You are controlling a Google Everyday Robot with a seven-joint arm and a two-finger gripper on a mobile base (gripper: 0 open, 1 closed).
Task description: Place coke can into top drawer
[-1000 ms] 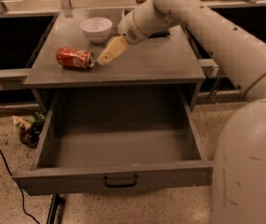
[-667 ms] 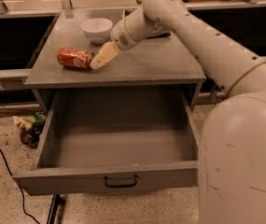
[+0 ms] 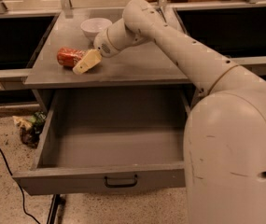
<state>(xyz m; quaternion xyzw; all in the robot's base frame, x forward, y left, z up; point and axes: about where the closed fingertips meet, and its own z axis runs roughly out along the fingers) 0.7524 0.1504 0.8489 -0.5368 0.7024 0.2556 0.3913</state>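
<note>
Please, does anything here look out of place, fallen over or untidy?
The coke can lies on its side on the countertop, with the gripper at one end. Crumpled litter sits on the floor left of the open top drawer. Nothing looks spilled.

- Brings the gripper (image 3: 85,63) left and toward the tabletop's (image 3: 142,66) front edge, from a clear gap to right against the can (image 3: 68,57).
- Overlaps the can's right end with the gripper tip.
- Swings the arm (image 3: 170,36) leftward, wrist lower over the top.
- Hides the right front corner of the drawer (image 3: 76,181) behind the arm's bulky lower body.
</note>
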